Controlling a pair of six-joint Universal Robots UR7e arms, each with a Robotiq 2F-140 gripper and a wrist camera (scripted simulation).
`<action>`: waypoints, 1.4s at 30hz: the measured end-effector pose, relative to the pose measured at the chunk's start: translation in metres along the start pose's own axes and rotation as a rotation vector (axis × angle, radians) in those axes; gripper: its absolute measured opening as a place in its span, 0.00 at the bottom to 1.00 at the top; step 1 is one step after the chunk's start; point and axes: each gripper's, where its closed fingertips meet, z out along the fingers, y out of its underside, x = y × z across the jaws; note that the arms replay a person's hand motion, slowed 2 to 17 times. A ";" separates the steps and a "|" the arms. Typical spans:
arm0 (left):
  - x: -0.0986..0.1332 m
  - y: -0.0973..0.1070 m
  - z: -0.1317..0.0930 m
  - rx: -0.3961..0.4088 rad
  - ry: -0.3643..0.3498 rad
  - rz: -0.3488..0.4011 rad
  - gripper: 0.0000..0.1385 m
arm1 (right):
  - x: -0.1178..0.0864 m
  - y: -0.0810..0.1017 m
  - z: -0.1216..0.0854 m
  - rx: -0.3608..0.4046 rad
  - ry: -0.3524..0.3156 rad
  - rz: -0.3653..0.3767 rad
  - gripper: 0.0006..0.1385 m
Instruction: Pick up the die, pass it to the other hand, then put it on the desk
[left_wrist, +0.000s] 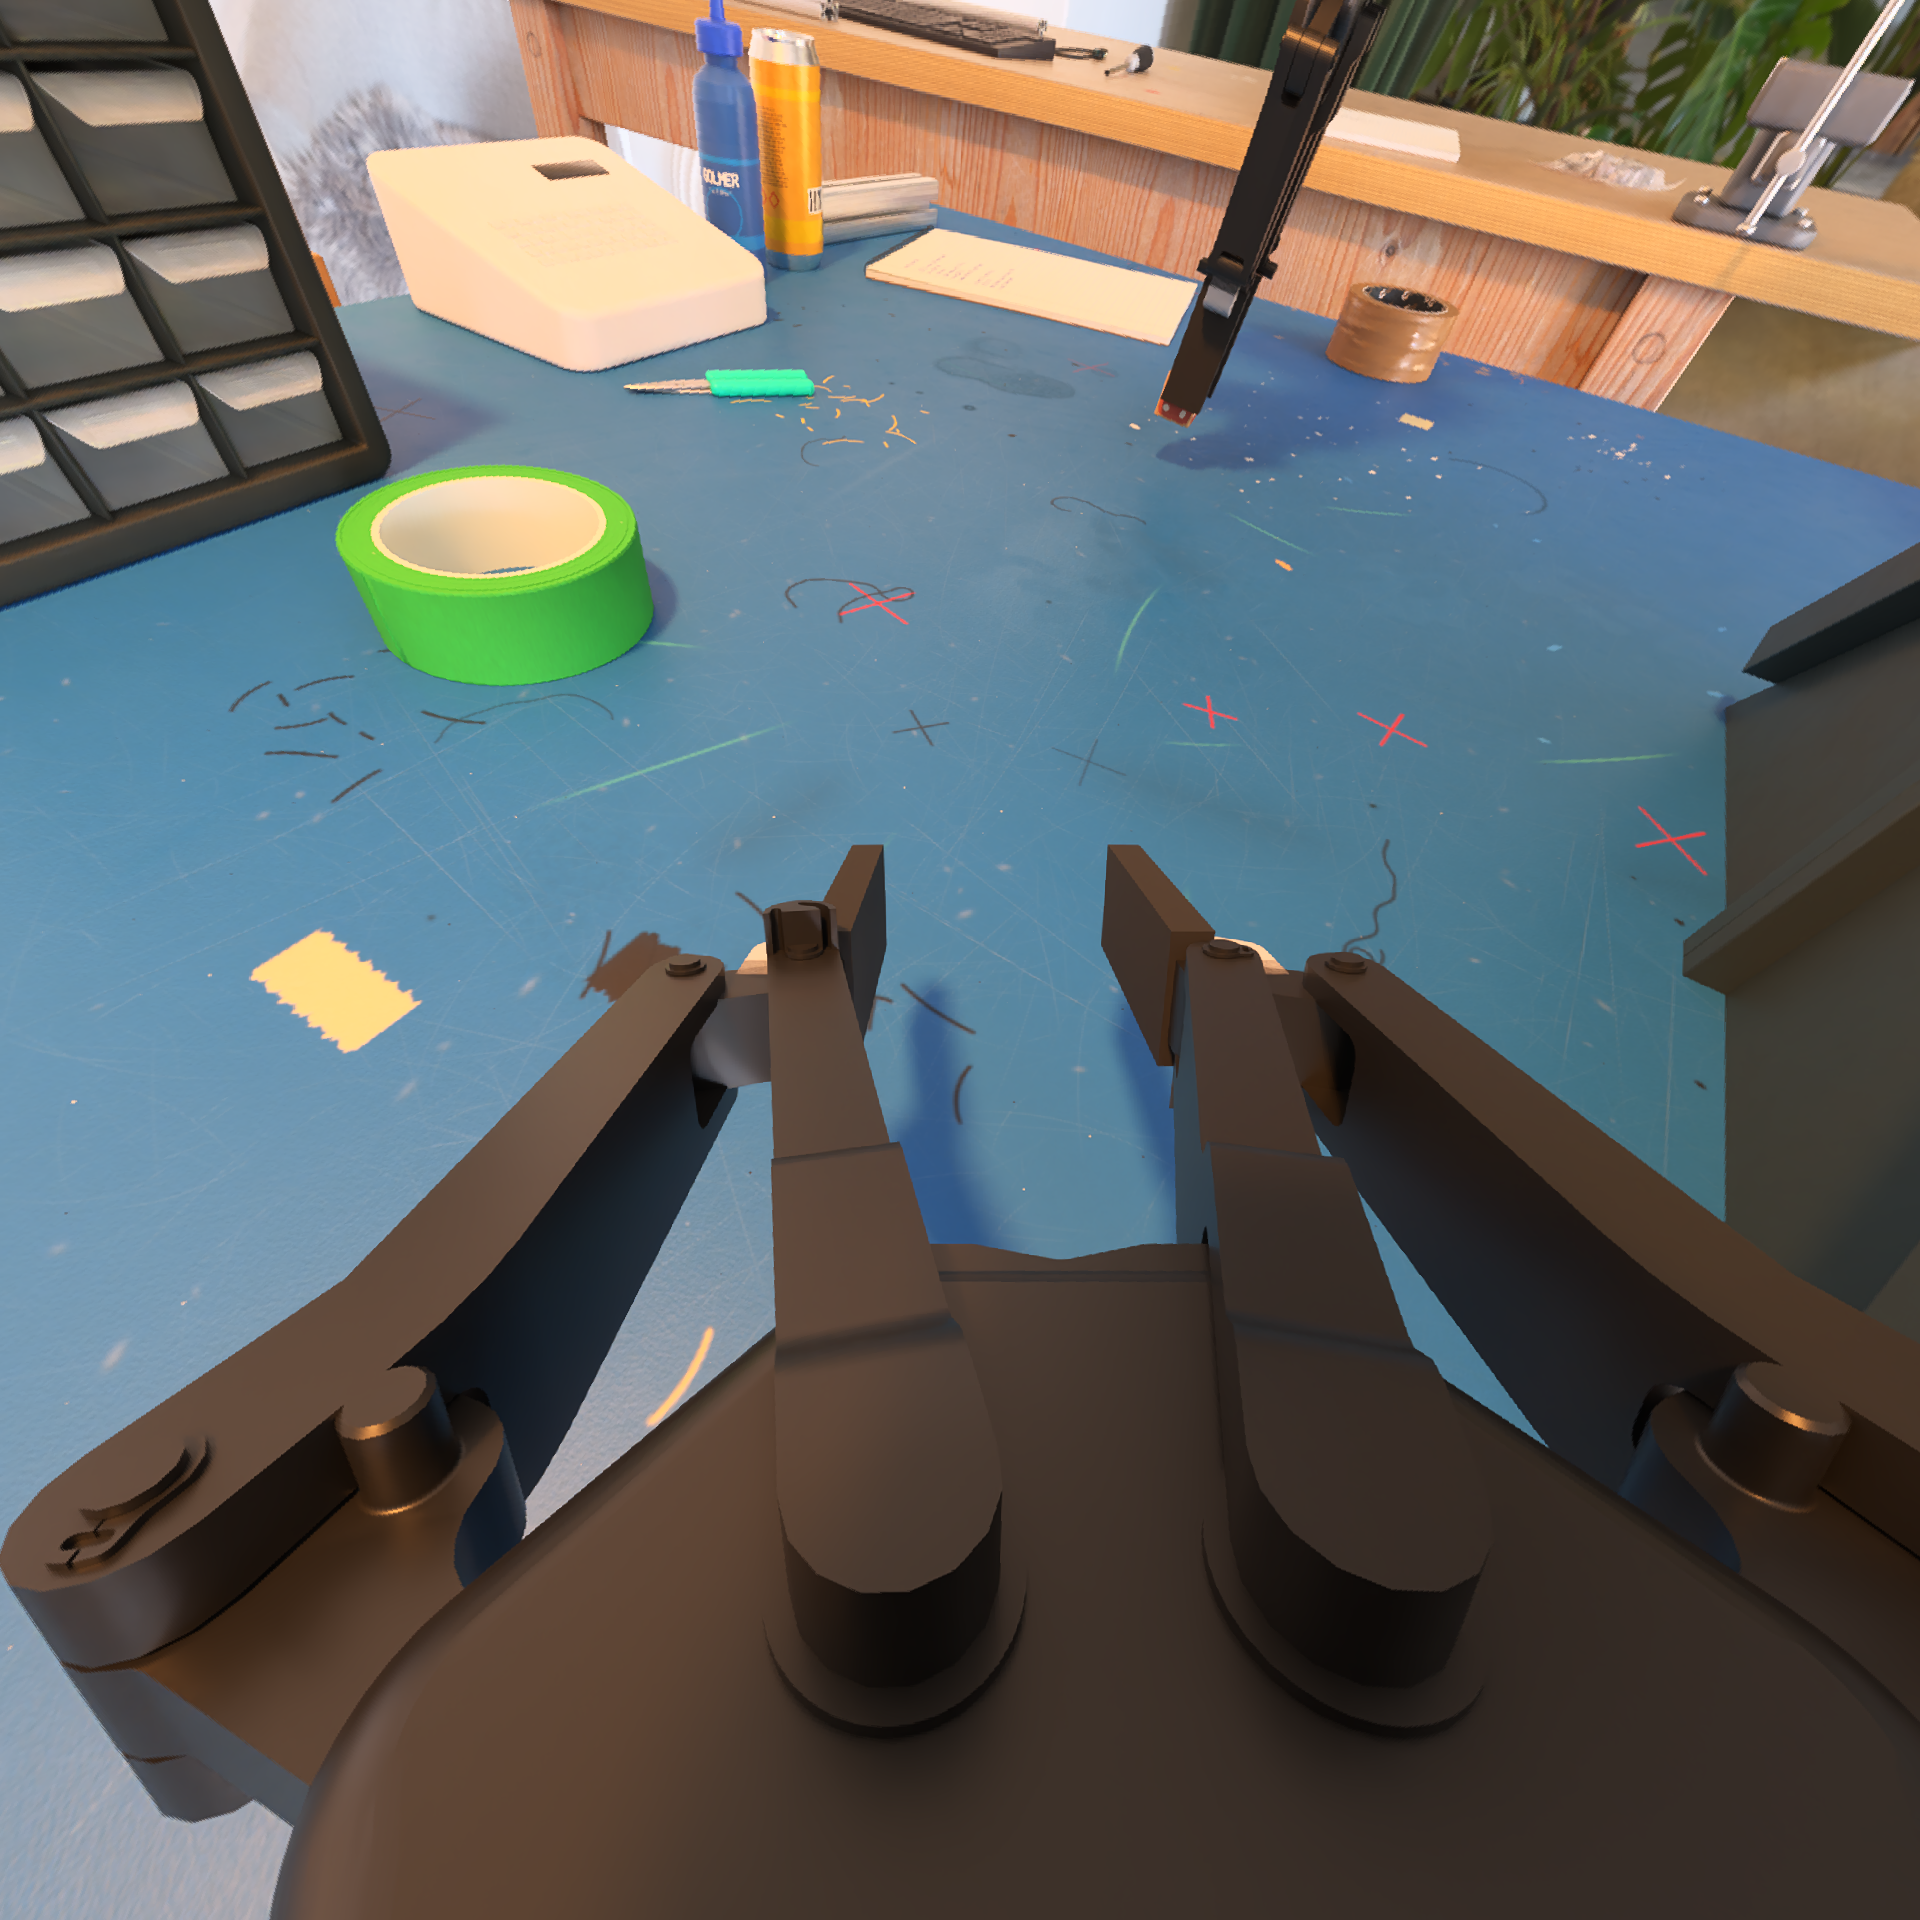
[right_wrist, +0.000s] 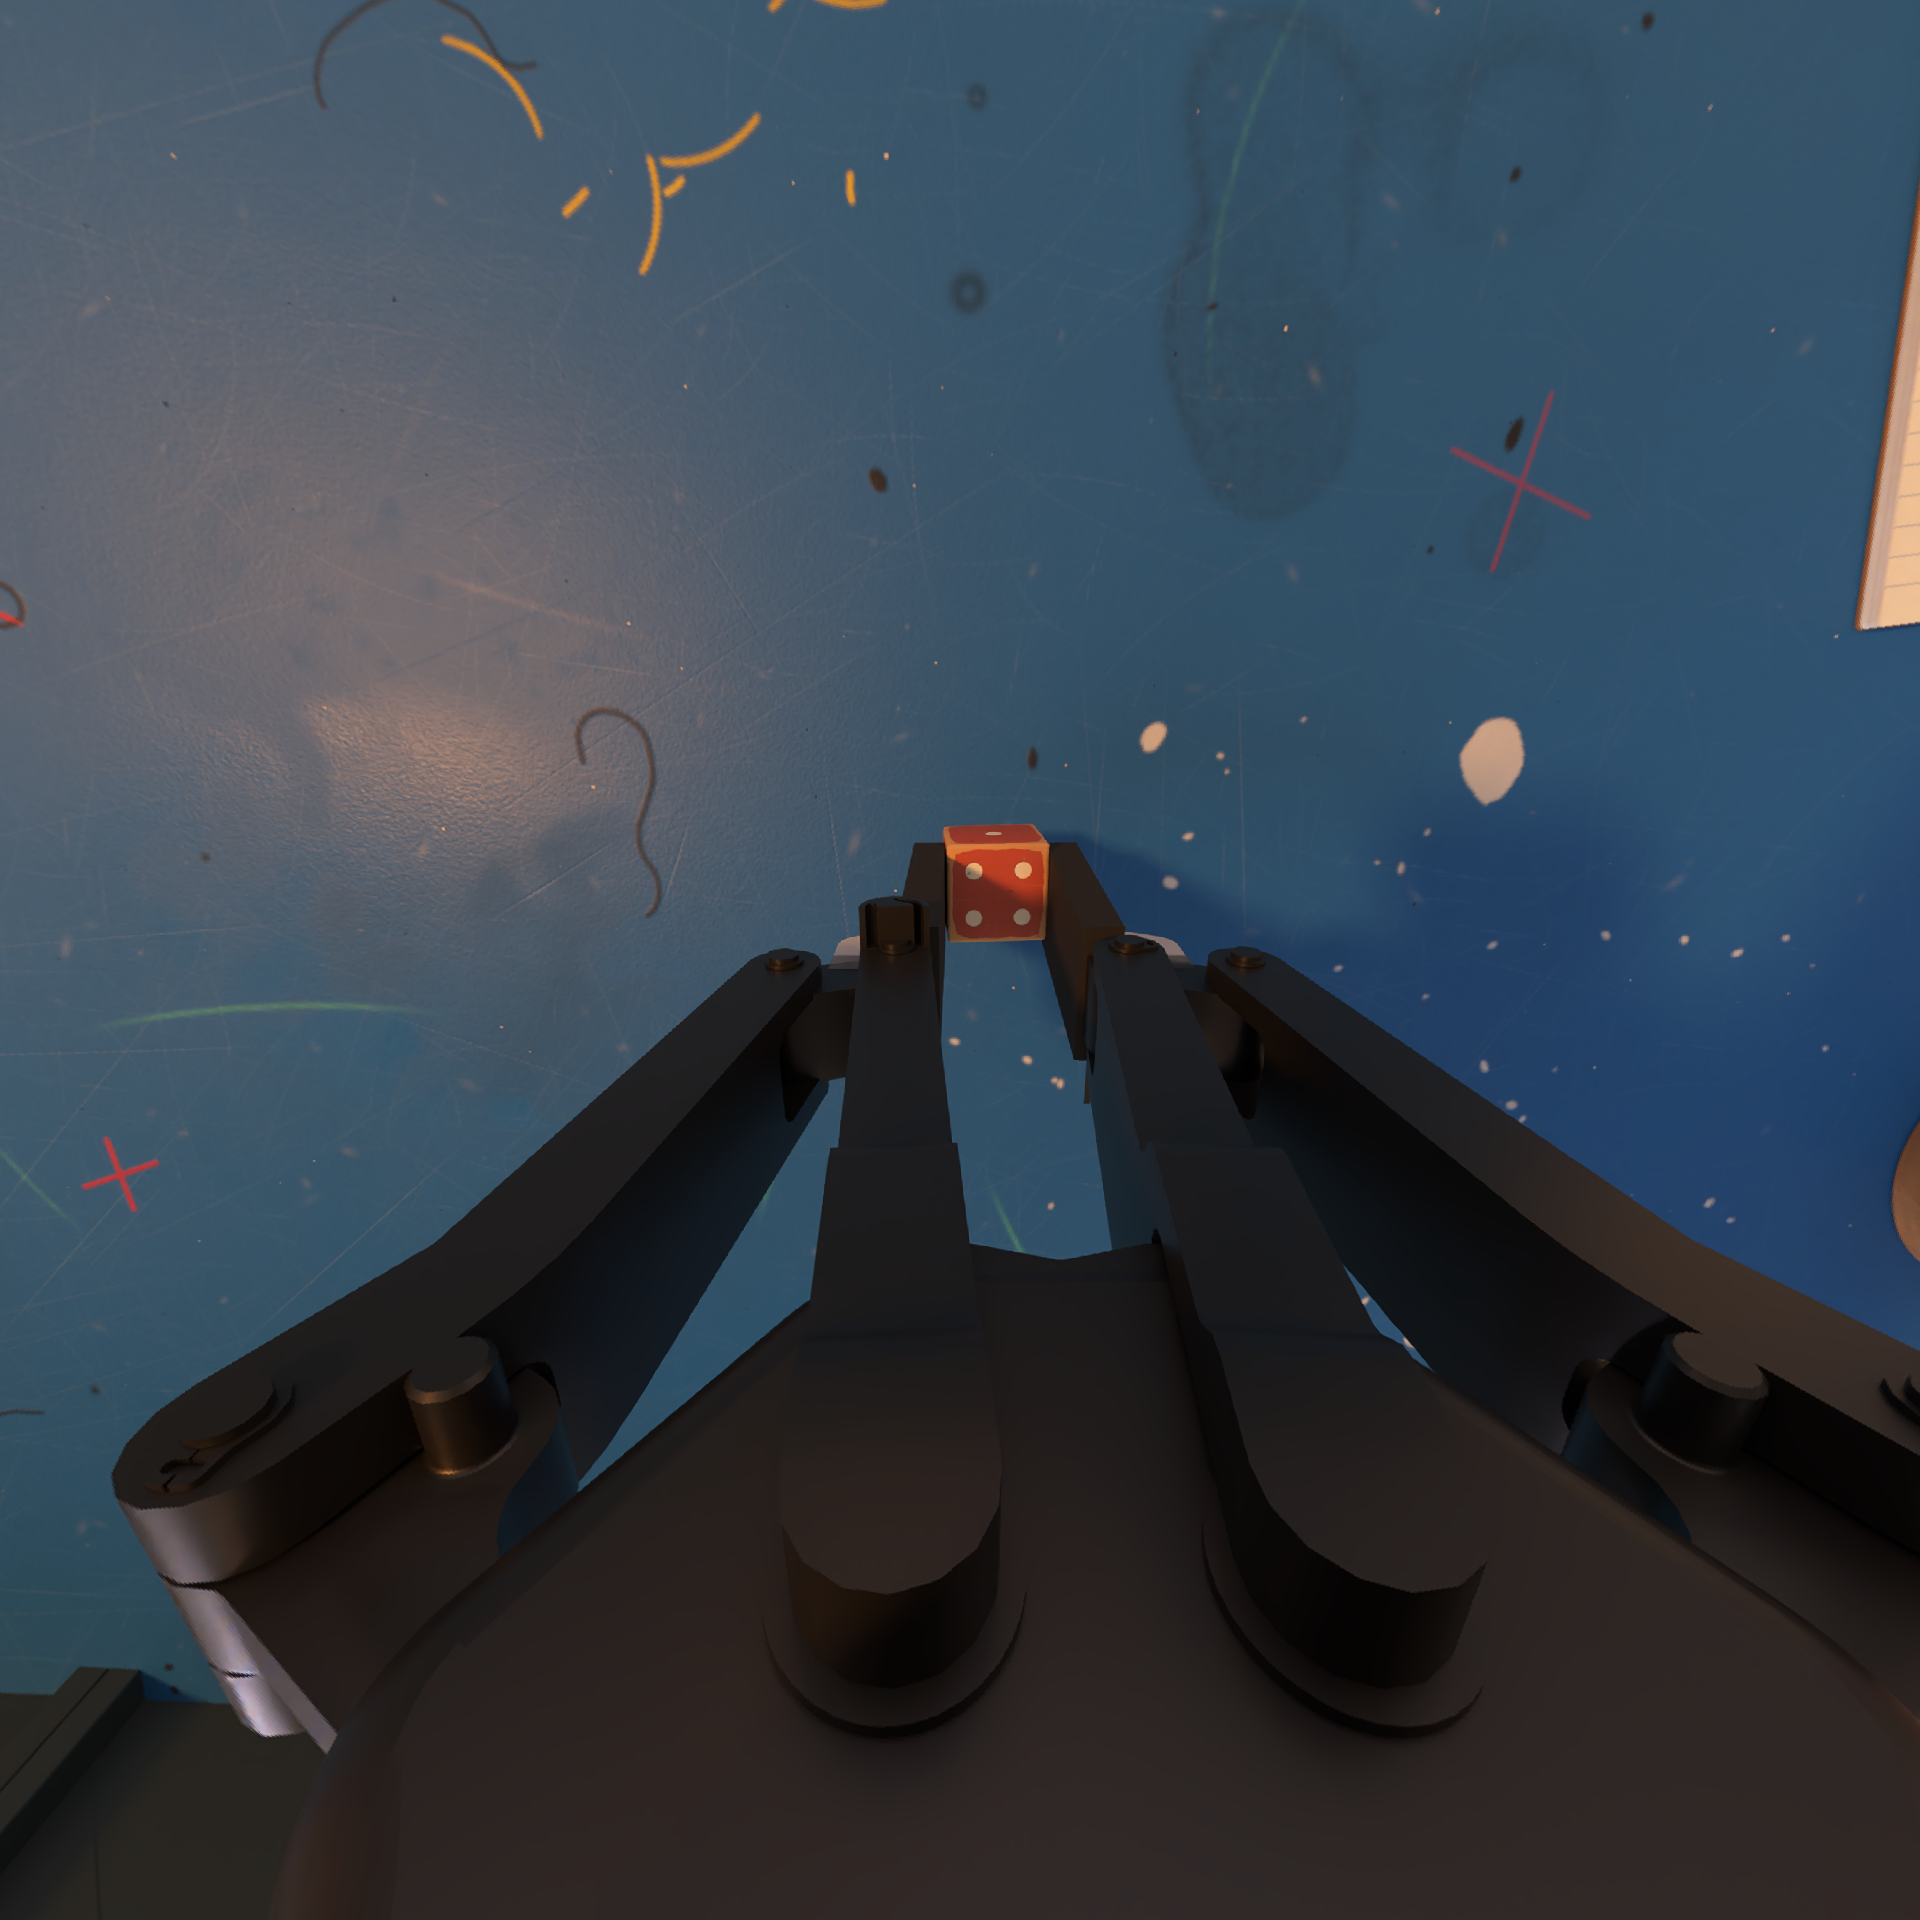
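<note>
Right gripper (right_wrist: 995, 883) clenched on the red die (right_wrist: 994, 883), which sits between its fingertips just above the blue desk (right_wrist: 416, 520); in the left wrist view this pair appears at one o'clock. Left gripper (left_wrist: 992, 914) released, jaws apart and empty. Green tape roll (left_wrist: 497, 571) at ten o'clock.

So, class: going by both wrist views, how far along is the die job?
Done: the right gripper is shut on the red die, close above the blue desk; whether it is lifted clear is unclear. In hand: that grasp. Left: the pass, since the left gripper hangs open and empty far away, then setting the die down.
</note>
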 end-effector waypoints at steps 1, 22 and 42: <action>0.000 0.000 0.000 -0.002 -0.004 0.003 0.41 | 0.000 0.001 0.001 -0.008 0.002 0.001 0.18; -0.005 -0.003 -0.004 0.012 -0.065 0.018 0.44 | 0.004 0.011 0.020 -0.103 0.058 -0.008 0.18; -0.011 -0.001 -0.008 0.009 -0.050 -0.029 0.44 | 0.008 0.010 0.024 -0.085 0.080 0.002 0.18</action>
